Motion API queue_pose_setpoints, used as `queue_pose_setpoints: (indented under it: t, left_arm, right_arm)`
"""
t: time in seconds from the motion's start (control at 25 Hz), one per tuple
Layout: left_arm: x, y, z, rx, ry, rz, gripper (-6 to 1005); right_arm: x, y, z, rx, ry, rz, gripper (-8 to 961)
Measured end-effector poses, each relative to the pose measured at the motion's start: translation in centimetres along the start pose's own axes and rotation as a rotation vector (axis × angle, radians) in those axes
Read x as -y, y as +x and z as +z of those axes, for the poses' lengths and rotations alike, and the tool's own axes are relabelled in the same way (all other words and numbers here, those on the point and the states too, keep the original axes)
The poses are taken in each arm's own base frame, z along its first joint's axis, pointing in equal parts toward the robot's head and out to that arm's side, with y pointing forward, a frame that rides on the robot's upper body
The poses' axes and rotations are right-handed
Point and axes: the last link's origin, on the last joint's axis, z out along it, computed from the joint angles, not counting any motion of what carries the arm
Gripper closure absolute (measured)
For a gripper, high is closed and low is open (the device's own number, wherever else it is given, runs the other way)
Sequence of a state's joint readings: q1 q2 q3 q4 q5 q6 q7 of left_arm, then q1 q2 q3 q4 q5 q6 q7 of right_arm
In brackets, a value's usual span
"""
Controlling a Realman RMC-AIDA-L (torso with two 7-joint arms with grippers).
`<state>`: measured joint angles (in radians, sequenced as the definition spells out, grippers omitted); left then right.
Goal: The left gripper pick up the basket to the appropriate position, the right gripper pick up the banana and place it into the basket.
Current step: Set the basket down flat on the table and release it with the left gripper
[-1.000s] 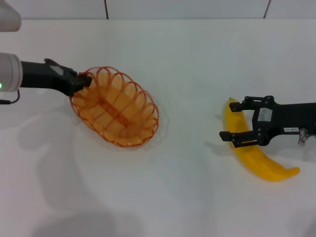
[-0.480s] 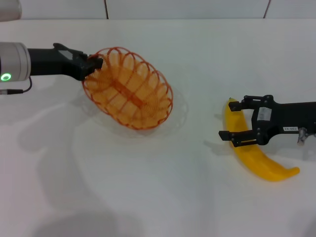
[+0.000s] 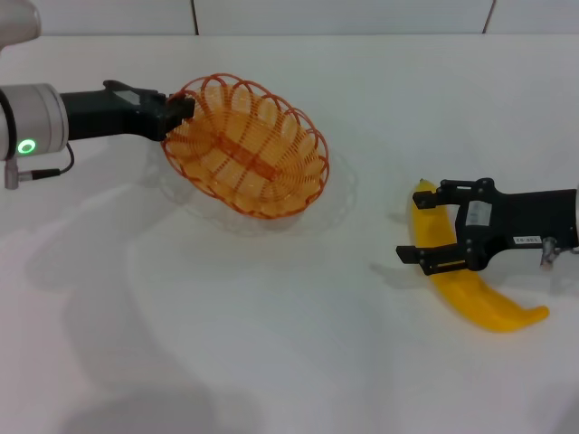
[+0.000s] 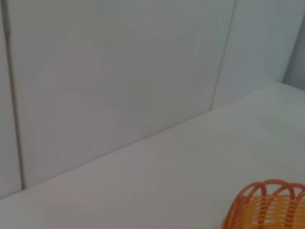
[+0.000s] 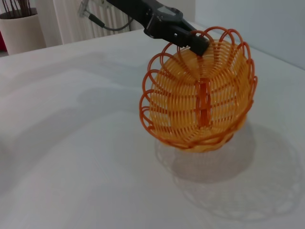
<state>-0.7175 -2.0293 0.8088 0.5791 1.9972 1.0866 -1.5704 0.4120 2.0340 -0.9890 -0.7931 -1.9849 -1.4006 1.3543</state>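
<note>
The orange wire basket hangs tilted above the white table, and its shadow lies on the table beneath it. My left gripper is shut on the basket's left rim. In the right wrist view the basket faces the camera with the left gripper clamped on its top loops. The left wrist view shows only a bit of the basket's rim. The yellow banana lies flat at the right. My right gripper is open, with both fingers above the banana's upper part.
The white table runs back to a tiled wall. In the right wrist view a white pot and a radiator stand beyond the table's far side.
The left gripper has lifted the basket and carried it to the right, tilting it more. The right gripper has barely shifted and stays open over the banana.
</note>
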Motion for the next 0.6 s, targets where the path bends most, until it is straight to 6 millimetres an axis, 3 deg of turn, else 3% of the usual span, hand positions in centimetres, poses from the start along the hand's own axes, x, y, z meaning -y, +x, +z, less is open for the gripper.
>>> queue_pose_setpoints:
  t: [0.6]
  left_arm:
    - [0.2, -3.0, 0.4, -0.047, 0.073, -0.17, 891]
  right_arm:
    - [0.2, -1.1, 0.5, 0.008, -0.013, -0.031, 63]
